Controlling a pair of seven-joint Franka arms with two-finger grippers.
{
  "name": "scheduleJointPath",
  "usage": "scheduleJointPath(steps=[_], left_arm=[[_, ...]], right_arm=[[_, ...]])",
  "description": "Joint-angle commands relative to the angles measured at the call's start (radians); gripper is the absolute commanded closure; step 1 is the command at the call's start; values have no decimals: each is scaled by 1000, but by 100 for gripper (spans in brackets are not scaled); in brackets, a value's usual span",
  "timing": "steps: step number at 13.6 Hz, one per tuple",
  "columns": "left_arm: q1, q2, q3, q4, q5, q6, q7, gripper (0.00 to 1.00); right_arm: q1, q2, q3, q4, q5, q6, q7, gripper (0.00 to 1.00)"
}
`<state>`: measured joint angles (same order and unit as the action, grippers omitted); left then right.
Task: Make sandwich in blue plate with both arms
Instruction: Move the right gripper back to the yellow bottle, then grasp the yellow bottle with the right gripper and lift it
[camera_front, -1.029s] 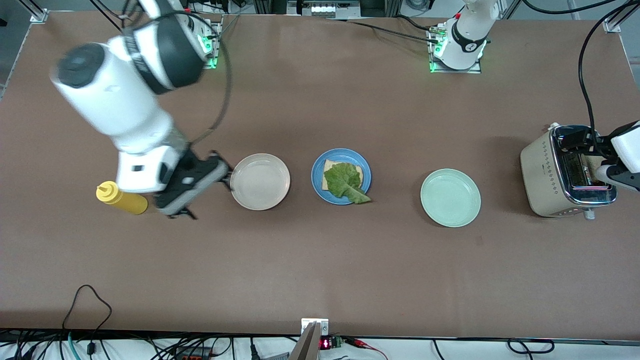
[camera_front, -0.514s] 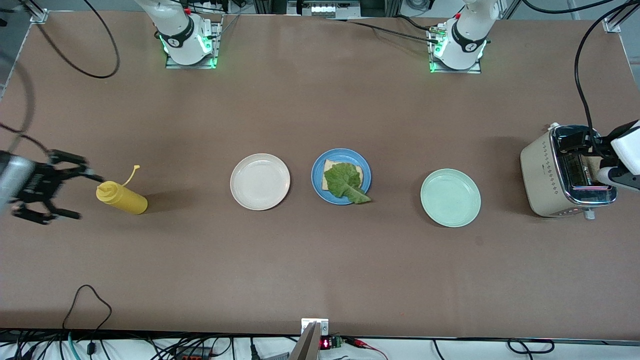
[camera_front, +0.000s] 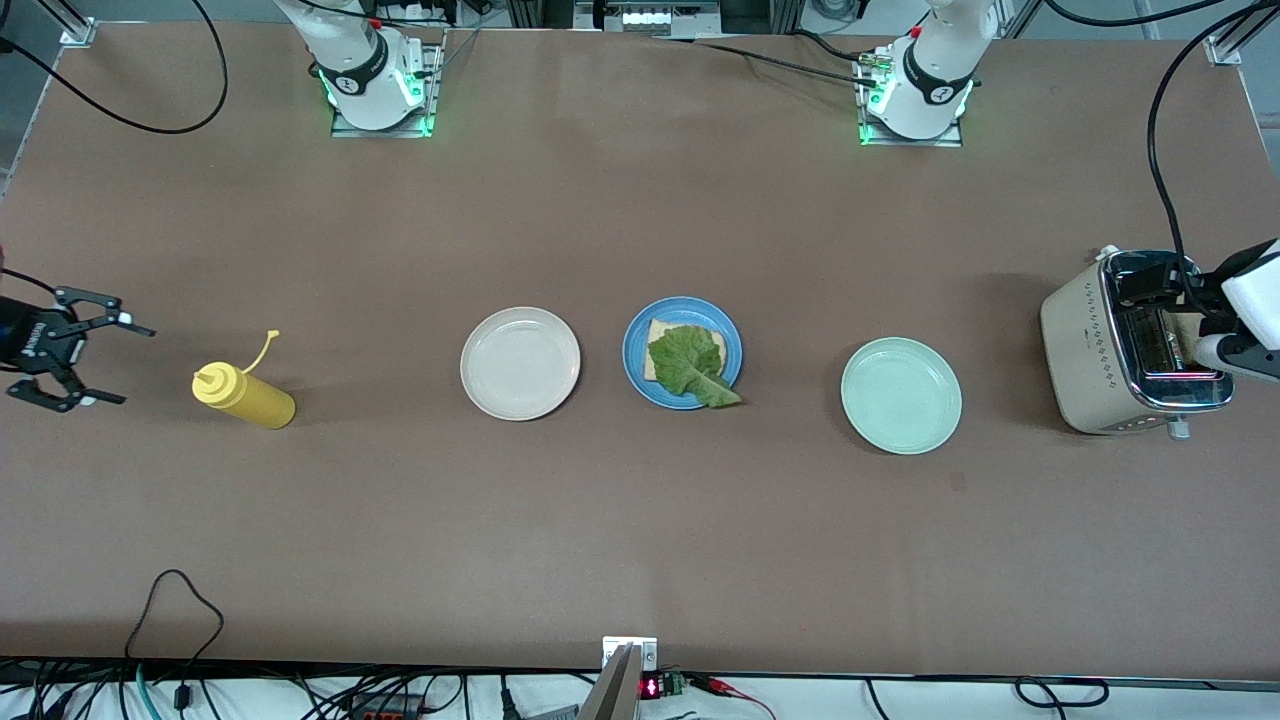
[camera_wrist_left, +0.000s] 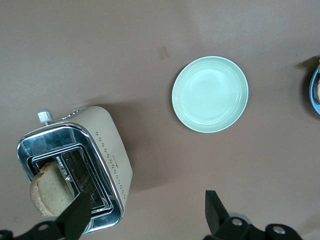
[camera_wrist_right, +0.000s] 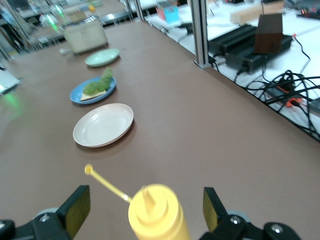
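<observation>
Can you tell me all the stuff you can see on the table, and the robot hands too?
blue plate: one, blue, middle of the table.
bread: one slice, light brown, on the blue plate.
lettuce: one leaf, green, on the bread.
white plate: one, cream, beside the blue plate.
green plate: one, pale mint, beside the blue plate.
mustard bottle: one, yellow, standing upright.
toaster: one, beige, bread inside.
right gripper: black, open, by the bottle.
left gripper: black, open, above the toaster.

Three plates sit in a row across the table (camera_front: 640, 520). The middle plate (camera_front: 635, 352) holds a bread slice (camera_front: 656, 330) with a lettuce leaf (camera_front: 686, 364) on it. One empty plate (camera_front: 520, 363) lies toward the right arm's end, with a squeeze bottle (camera_front: 243, 396) standing upright farther along. Another empty plate (camera_front: 900, 395) lies toward the left arm's end, then a toaster (camera_front: 1130, 342) with a bread slice (camera_wrist_left: 49, 190) in its slot.
</observation>
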<state>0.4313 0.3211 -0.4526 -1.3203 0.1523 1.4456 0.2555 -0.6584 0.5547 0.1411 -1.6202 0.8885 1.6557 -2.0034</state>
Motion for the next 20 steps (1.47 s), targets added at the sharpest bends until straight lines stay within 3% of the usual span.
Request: scheduleJointPath(steps=[1,9,16,20], left_arm=[[4,-1,-6,21,-13,-24,-9,0],[4,1,-5,21,-13,-24,-9,0],[4,1,-5,21,-13,-24,-10,0],[4,-1,-5,21,-13,-22,-10,0]], right_arm=[[-53,123,26,22,69,-30,-170,0],[-55,421,32,201,132,-60,-380,0],[-35,511,51,221,178,-128,-431,0],[-26,537,106,221,191,-140,-428,0]])
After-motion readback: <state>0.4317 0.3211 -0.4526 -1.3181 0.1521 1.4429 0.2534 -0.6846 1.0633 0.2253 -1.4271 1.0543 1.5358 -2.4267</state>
